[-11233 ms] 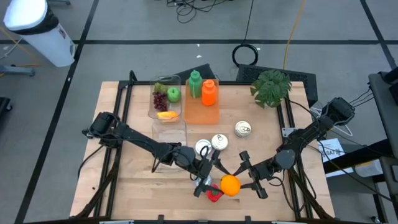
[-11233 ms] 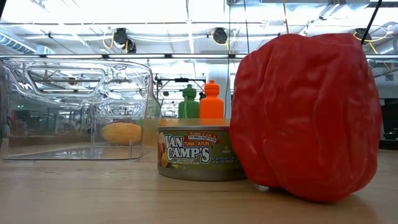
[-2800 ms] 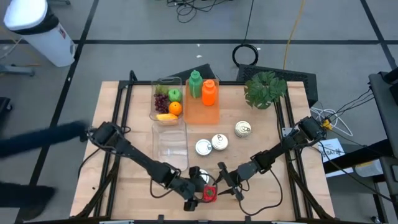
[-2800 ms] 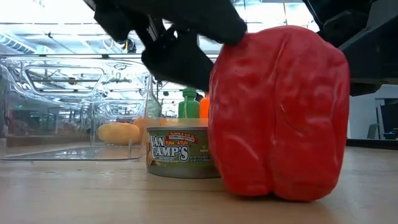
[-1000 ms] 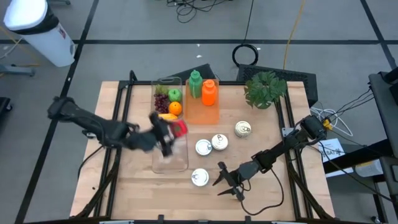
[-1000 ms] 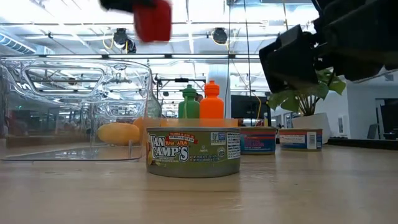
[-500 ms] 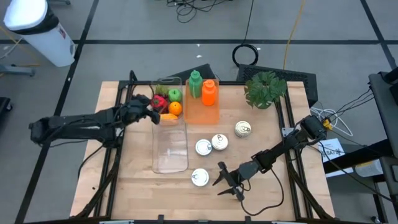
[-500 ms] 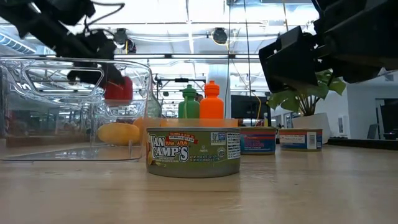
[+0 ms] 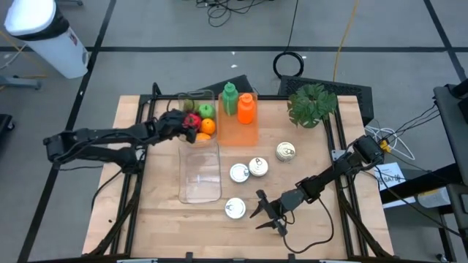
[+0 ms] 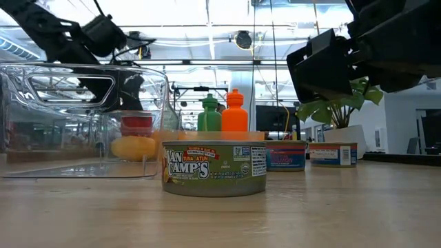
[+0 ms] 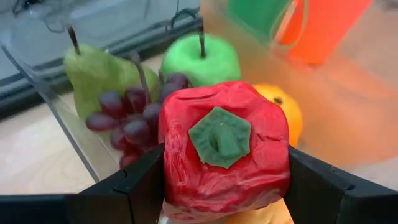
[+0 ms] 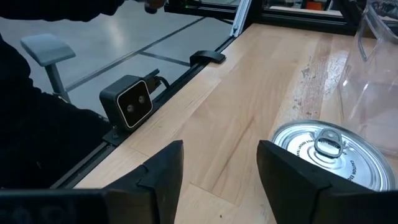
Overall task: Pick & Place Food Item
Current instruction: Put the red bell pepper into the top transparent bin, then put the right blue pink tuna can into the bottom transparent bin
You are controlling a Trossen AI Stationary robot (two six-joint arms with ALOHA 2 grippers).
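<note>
A red pepper is pinched between the fingers of the left gripper, held inside the far clear container at the desk's back left. Grapes, a pear, a green apple and an orange are seen just beside the pepper. The right gripper is spread, empty, parked low over the near desk edge, near a tin can. An empty clear container is placed mid-desk.
</note>
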